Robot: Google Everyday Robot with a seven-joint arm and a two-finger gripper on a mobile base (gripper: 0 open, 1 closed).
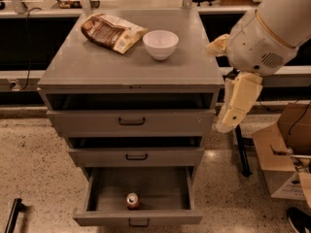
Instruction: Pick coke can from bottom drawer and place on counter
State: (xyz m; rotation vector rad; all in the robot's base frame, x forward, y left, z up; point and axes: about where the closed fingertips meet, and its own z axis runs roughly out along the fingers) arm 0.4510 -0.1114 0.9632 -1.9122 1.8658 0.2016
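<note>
The coke can (132,200) is seen standing in the pulled-out bottom drawer (165,218), near its front wall. The pincer (237,103) is held beside the drawer cabinet (97,123), up and rightward, well apart from the can; it is open.

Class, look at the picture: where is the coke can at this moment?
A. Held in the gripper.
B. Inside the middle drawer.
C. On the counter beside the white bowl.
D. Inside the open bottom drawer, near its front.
D: the coke can stands upright on the floor of the open bottom drawer, close to its front wall, while the gripper hangs off to the cabinet's right, well above it.
</note>
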